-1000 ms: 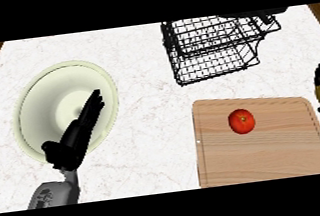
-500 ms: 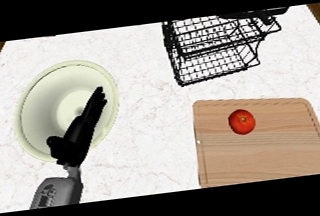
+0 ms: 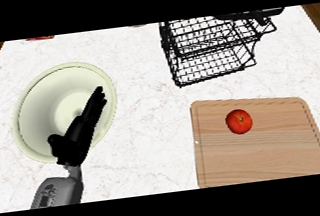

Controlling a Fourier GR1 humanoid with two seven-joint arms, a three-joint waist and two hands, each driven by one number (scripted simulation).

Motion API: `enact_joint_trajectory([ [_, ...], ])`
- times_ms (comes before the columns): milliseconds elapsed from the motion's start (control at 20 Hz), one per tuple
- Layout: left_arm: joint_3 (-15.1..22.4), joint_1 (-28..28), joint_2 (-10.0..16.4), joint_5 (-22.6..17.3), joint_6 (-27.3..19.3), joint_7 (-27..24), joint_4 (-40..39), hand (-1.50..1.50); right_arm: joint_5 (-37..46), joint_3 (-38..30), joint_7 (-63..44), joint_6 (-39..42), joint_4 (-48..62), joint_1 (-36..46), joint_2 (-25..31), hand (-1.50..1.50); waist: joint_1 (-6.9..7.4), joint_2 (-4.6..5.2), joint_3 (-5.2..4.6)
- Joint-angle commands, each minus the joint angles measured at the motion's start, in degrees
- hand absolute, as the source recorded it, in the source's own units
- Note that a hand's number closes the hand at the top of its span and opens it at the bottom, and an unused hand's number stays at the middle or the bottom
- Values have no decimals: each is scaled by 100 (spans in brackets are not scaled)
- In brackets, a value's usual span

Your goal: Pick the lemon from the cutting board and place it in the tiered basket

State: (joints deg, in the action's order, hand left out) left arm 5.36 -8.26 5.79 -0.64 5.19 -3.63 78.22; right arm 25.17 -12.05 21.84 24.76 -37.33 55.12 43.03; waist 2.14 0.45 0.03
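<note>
Lower right of the frame: wooden cutting board [image 3: 274, 161], flat on the white marble counter [image 3: 151, 131], edges roughly square to the view. Toward its upper middle, well inside the rim: a red round tomato, not the task's lemon, with a small stem mark on top. Sits alone, touched by nothing, wood showing on every side, so open to a grasp from above or from either flank.

Upper right of centre, beyond the board's far edge: black wire tiered basket [image 3: 211, 48], wire shelves one above the other, near the board but apart from it. Up the frame from the tomato and slightly left.

Left of the frame: left hand [image 3: 76, 138], fingers straight and close together, pointing up and to the right, thumb out to the side, holding nothing. Hangs over the lower right part of a pale green round plate [image 3: 41, 109]; cannot tell whether touching it. Well apart from tomato and board, across a stretch of counter. Reads as parked out of the way rather than as part of the pick.

Only a bit of the right hand in view, at the upper right edge, with the yellow lemon. The hand for the job, with board and basket both on the right side of the frame. Pick already done: lemon off the board, held in the right hand.
</note>
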Motion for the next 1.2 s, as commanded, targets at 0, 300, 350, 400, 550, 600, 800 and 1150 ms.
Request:
enact_joint_trajectory([
  [0, -87, 180, 156, -19, 205, -336, -195, 0, 19, 13, -447, 65, 465, 954, -309, 150, 5, 7, -5],
  [300, -47, -54, -62, 133, -67, -113, -231, 0, 130, 105, -1329, -74, 806, 1785, -920, 150, -54, -1, -6],
  [350, -152, -237, -29, -44, -11, 225, -35, 0, 193, 152, -1424, -55, 854, 1980, -933, 150, -39, -2, -5],
  [400, 36, -24, -180, 109, -116, 7, 1, 0, 165, 116, -1670, -327, 895, 2083, -1254, 150, -20, -4, -6],
  [550, -259, -98, 233, -139, 276, 66, -15, 0, 280, 276, -1905, -466, 952, 2317, -1702, 150, -2, 3, -8],
  [600, -299, 62, 275, -169, 328, -32, -44, 0, 362, 337, -1837, -242, 1112, 2435, -1538, 150, 6, 11, -7],
  [800, 38, 131, -142, 184, 20, -343, -259, 0, 483, 402, -1811, -519, 1427, 2585, -1966, 150, -13, 25, -8],
  [1150, -17, 102, -20, 74, 148, -5, 134, 0, 638, 420, -1557, -1009, 1982, 2646, -2498, 150, 53, 33, -4],
])
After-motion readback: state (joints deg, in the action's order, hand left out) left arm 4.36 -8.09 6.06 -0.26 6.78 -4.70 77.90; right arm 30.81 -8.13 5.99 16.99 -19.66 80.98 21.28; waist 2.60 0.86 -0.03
